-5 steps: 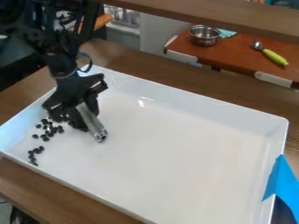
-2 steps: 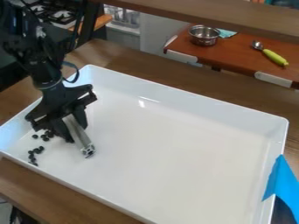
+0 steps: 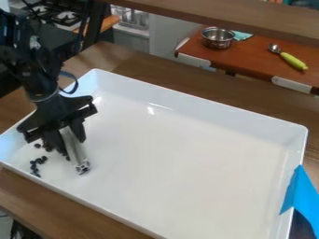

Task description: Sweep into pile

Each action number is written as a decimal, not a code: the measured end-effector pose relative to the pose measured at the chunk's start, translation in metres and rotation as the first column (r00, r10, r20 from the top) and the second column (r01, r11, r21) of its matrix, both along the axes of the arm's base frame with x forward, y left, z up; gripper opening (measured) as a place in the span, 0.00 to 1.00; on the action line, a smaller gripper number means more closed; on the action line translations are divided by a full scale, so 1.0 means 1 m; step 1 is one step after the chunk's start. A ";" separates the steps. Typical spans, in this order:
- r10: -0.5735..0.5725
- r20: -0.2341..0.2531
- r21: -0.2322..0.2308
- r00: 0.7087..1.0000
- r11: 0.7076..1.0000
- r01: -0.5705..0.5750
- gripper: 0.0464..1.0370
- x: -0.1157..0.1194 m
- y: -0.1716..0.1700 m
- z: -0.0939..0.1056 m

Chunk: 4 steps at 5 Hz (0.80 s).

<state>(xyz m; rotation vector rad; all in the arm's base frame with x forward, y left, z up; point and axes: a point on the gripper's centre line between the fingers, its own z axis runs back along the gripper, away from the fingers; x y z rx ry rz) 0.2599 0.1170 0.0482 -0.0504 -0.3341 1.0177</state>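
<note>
Gripper (image 3: 67, 139) and metal bar (image 3: 76, 156) shifted down-left in camera view since last frame. Bar pinched in gripper. Black pellets (image 3: 39, 161) near tray's (image 3: 187, 163) left corner. Suggest bar low, short slow strokes, no scatter.

Black pieces (image 3: 48, 148) part-hidden by hand (image 3: 72, 146), tray (image 3: 218, 114) cropped below, blue tape (image 3: 301, 190) cropped right

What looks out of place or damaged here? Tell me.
Small dark pieces lie in loose clusters near the left corner of the white tray, not in one pile. A blue strip hangs crookedly over its right rim. I see no damage.
</note>
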 end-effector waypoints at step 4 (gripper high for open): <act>-0.305 -0.062 0.192 0.950 0.931 0.311 0.34 -0.003 -0.003 0.023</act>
